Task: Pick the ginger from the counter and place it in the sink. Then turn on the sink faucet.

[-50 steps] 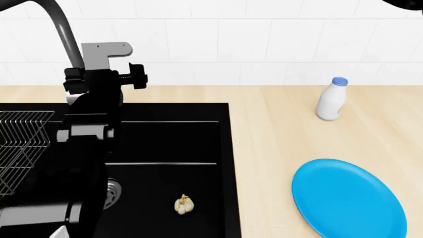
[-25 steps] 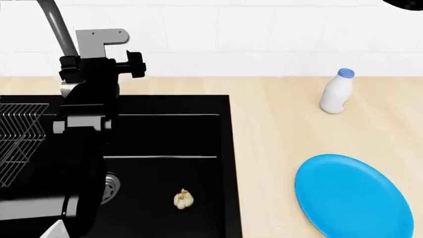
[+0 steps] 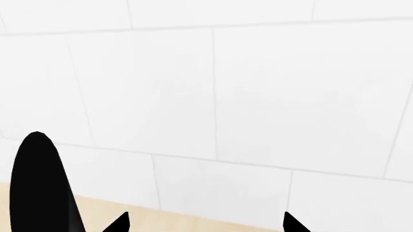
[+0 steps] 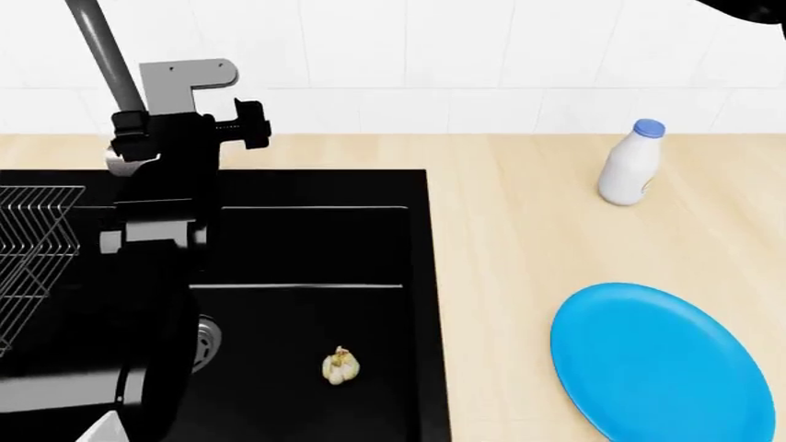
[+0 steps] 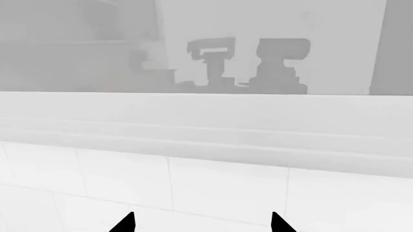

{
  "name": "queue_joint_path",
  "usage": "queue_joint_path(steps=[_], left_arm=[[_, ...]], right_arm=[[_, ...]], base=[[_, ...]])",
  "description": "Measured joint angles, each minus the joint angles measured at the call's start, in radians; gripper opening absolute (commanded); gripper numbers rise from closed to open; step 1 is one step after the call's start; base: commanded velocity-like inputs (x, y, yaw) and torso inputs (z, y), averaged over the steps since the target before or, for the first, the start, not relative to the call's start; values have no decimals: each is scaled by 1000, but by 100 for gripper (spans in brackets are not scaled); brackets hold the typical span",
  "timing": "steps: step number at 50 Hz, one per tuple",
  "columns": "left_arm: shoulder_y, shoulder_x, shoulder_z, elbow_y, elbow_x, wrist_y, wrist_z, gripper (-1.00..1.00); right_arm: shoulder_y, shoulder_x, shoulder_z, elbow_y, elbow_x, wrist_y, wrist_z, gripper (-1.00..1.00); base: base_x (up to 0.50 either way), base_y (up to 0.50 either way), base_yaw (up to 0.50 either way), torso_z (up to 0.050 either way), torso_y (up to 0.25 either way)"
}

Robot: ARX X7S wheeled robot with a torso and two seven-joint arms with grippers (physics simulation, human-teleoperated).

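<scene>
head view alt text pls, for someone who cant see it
A small knobby pale ginger lump lies inside the large black sink basin, and the robot's black left arm reaches up beside the grey metal faucet neck. On the beige wood counter stand a white bottle with a blue cap and a blue plate.

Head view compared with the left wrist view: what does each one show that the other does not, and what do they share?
Only the head view shows the ginger lying in the black sink, the wire rack, the white bottle, the blue plate and the left arm raised beside the sink faucet.

Only the left wrist view shows the left claw up close, its two fingertips apart, with nothing between them, facing the wall.

Both show the white tiled wall and the counter.
</scene>
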Motion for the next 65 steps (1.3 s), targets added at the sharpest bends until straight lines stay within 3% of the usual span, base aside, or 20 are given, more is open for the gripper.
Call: queue_joint_path(steps=[65], left_arm=[[31, 68, -22, 0, 30, 34, 56, 100]], right_arm=[[-16, 20, 12, -28, 6, 10, 12, 100]], base=[[0, 0, 0, 0, 0]])
